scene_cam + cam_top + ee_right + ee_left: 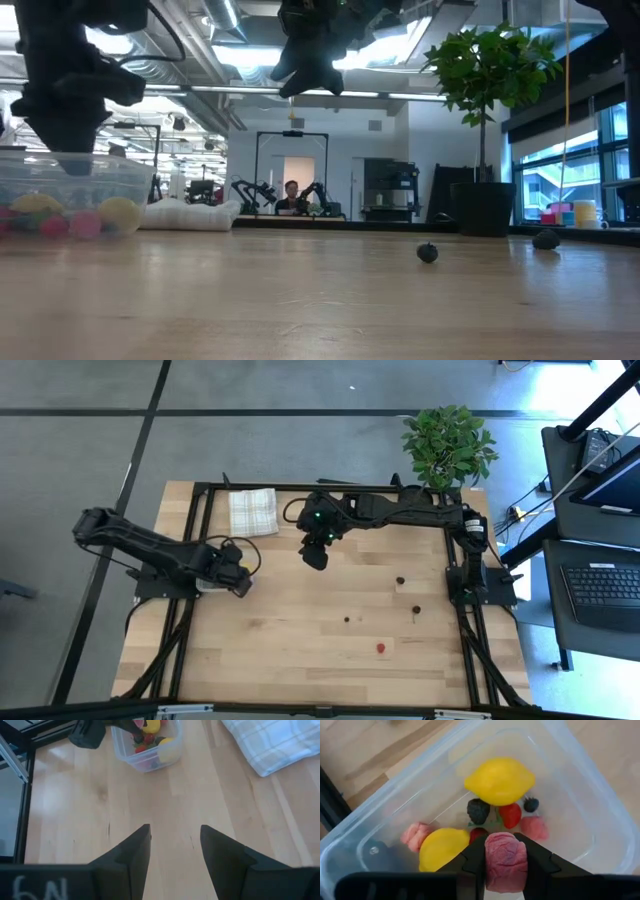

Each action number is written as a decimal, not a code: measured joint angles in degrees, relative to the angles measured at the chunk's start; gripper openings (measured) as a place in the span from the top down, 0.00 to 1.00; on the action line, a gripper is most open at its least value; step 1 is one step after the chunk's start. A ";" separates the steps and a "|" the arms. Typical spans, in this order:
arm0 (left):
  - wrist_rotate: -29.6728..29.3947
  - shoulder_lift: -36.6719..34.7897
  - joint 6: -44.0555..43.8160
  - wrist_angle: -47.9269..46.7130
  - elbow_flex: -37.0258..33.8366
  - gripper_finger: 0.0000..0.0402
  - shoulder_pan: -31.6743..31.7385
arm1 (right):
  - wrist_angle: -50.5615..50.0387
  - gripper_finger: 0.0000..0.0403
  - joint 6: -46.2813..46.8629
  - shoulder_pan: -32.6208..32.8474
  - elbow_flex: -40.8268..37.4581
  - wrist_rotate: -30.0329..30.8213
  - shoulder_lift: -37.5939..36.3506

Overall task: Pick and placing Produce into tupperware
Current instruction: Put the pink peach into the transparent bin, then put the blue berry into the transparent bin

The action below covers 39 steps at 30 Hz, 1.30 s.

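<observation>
The tupperware (pixel 600 815) is a clear box at the table's left (pixel 210 588). In it lie two yellow lemons (pixel 500 781), red and pink berries and dark ones. My left gripper (pixel 506 851) hangs over its inside, shut on a pink, bumpy fruit piece (pixel 506 865). My right gripper (pixel 315 555) hovers open over the table's far middle, with only bare wood between its fingers (pixel 175 840). Loose produce rests on the table to the right: dark pieces (pixel 400 580) (pixel 347 619) and a red one (pixel 381 649). My left gripper pinches the pink fruit piece by its two opposite sides (pixel 491 862) between the two fingers. The fingers come from above, pointing steeply down into the tupperware. The piece is lifted clear, above the fruit lying on the container's floor.
A folded checked cloth (pixel 252 511) lies at the far edge, left of my right arm. A potted green plant (pixel 447 445) stands at the far right corner. A black frame (pixel 195 540) runs round the table's edges. Bare wood lies between the tupperware and the loose pieces.
</observation>
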 joint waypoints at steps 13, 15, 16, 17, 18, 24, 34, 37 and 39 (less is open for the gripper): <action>1.23 6.22 0.02 5.60 0.00 0.83 3.36 | 0.00 0.57 -2.91 0.00 0.00 -0.02 0.00; 1.29 6.58 0.04 5.61 0.00 0.82 3.62 | -0.01 0.57 -3.00 0.00 0.00 -0.02 0.00; 1.29 6.61 0.03 5.58 0.00 0.80 3.74 | -0.03 0.57 -3.07 0.00 0.00 -0.02 0.00; 1.29 6.61 0.04 5.57 0.00 0.79 3.85 | -0.04 0.57 -3.12 0.00 0.00 -0.02 0.00; 1.29 6.60 0.04 5.58 0.00 0.77 4.01 | -0.06 0.57 -3.29 0.00 0.00 -0.02 0.00; 1.29 6.59 0.04 5.51 0.00 0.71 4.15 | -0.07 0.57 -4.34 0.00 0.00 -0.02 0.00; 1.27 5.98 0.06 5.51 0.02 0.71 4.01 | -0.31 0.57 -6.65 0.00 0.05 -0.04 0.00; 1.27 4.77 0.42 5.11 0.92 0.73 3.98 | -2.27 0.57 -7.27 0.00 1.04 -0.07 0.00; 0.84 3.42 1.31 5.17 2.23 0.74 3.98 | -3.40 0.57 -7.25 0.00 1.67 -0.08 0.00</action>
